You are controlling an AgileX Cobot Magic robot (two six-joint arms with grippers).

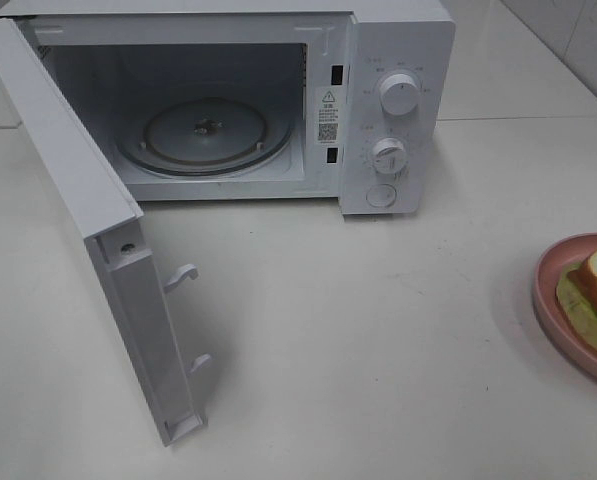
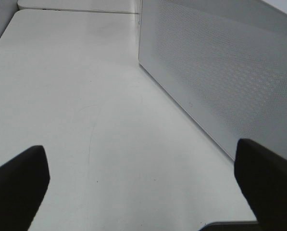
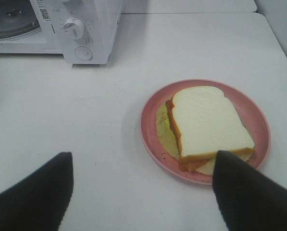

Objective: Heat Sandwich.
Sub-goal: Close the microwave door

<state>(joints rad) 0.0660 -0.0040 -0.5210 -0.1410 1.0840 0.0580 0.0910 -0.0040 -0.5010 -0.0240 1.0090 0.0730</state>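
- On the left we see the white microwave door (image 1: 88, 220) swung wide open, with its perforated panel beside the left gripper (image 2: 143, 183).
- The left gripper has its black fingers (image 2: 18, 183) far apart and holds nothing over the white table (image 1: 358, 330).
- The white microwave oven (image 1: 398, 110) shows a round glass turntable (image 1: 206, 135) inside.
- On the right, the small white-bread sandwich (image 3: 205, 125) lies on the round pink plate (image 3: 150, 127).
- The right gripper (image 3: 143, 187) hovers near the plate, jaws apart, holding nothing.
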